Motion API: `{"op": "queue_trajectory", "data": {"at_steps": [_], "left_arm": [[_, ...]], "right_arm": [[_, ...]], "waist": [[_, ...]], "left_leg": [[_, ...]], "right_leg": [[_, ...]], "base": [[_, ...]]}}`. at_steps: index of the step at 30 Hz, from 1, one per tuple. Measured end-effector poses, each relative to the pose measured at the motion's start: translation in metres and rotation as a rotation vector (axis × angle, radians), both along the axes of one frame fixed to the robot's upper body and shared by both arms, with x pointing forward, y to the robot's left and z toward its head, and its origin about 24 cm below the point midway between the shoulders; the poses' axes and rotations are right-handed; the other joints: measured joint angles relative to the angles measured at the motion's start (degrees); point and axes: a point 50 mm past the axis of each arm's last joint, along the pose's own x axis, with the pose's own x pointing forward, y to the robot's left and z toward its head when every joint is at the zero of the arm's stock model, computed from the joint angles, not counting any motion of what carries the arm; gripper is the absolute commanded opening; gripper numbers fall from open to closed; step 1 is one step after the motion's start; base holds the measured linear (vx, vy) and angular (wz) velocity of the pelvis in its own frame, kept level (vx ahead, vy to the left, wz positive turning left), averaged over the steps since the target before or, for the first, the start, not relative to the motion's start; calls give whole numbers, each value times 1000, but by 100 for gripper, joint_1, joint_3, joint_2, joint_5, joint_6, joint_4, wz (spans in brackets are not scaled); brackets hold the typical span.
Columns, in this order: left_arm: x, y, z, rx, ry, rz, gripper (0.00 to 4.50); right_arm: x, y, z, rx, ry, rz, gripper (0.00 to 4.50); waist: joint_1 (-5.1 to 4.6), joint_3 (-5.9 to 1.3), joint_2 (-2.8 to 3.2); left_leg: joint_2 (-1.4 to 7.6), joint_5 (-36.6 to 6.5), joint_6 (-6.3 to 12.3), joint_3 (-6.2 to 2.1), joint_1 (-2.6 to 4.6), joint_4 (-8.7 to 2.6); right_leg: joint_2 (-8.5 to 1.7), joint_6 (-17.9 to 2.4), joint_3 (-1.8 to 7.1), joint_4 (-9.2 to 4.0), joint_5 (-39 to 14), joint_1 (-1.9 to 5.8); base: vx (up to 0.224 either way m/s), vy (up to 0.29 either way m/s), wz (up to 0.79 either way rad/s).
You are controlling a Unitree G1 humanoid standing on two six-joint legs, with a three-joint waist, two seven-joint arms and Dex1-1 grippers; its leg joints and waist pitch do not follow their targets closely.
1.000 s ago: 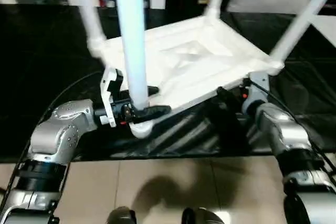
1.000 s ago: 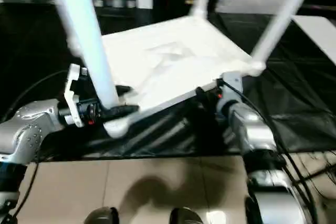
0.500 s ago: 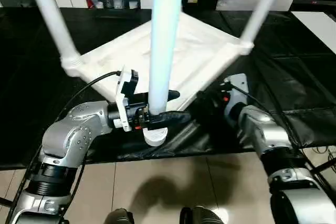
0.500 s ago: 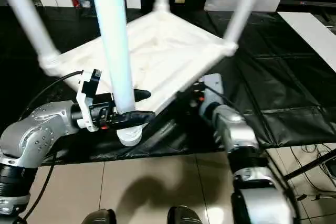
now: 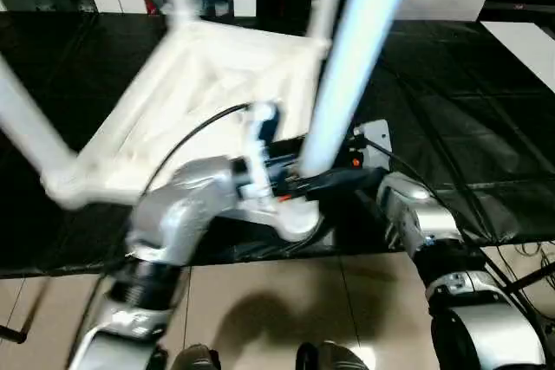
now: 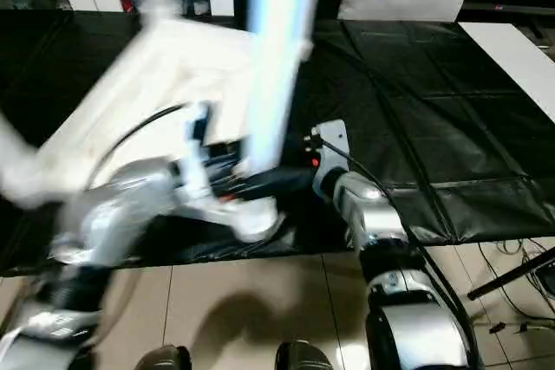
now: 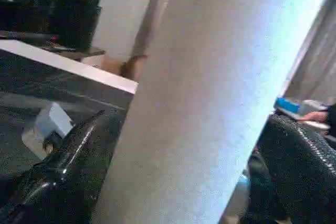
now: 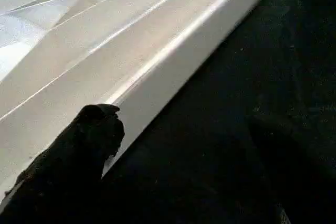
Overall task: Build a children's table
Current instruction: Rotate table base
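Black-covered bench (image 5: pixel 486 119): tabletop (image 5: pixel 199 84) inverted, legs fitted. L gripper (image 5: pixel 325 181) clamped round near leg (image 5: pixel 347 67); R gripper (image 8: pixel 178 145) spread, empty, beside rim. Step judged: repositioning/flip; L grip alone turning it.

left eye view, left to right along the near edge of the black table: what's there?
Tabletop's left corner socket → left arm → left gripper around the near leg → right arm.

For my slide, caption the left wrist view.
Left claw straddling a white table leg, black fingers on either side.
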Motion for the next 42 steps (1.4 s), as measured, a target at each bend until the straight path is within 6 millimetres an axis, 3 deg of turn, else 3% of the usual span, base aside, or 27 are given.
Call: {"op": "queue_trajectory", "data": {"at_steps": [3,7,12,17,21,28,36,42], "left_arm": [[6,-6,1,1,-14,50,445],[7,-11,3,-2,-31,91,445],[12,-6,-7,111,-61,167,445],[12,9,-27,168,-33,242,445],[10,29,-36,254,-80,258,445],[15,64,-41,363,-107,279,445],[19,90,-49,495,-195,243,445],[17,90,-52,582,-207,70,386]], "right_arm": [[0,-3,0,2,1,-15,450],[-3,-12,-5,-11,11,-25,450],[-8,-37,-5,-26,-8,-89,450],[-15,-62,7,-67,-62,-113,450],[-22,-73,12,-90,-73,-85,450],[-34,-100,34,-170,-116,-8,450],[-57,-106,46,-210,-91,185,450],[-71,-104,52,-206,-57,341,450]], "waist": [[9,0,0],[107,-4,7],[170,-10,17],[188,-10,18],[141,-14,25],[122,-14,25],[152,-15,25],[255,-16,25]], "left_leg": [[0,1,1,-1,0,1],[-1,1,3,-4,-3,7],[-2,3,6,-6,-4,15],[-2,4,7,-9,-3,22],[-1,4,6,-13,0,21],[-2,4,5,-19,2,26],[-5,10,15,-30,-7,27],[-6,11,17,-27,-9,26]], "right_leg": [[0,1,-1,4,1,0],[-3,1,-4,4,1,1],[-6,3,-5,4,8,5],[-7,7,-5,4,15,8],[-3,11,-8,5,22,8],[-4,51,-9,1,21,8],[-15,57,-13,-18,24,10],[-22,53,-13,-20,28,10]], "base": [[0,0,0],[0,0,0],[0,0,0],[0,0,0],[0,0,0],[0,0,0],[0,0,0],[0,0,0]]}}
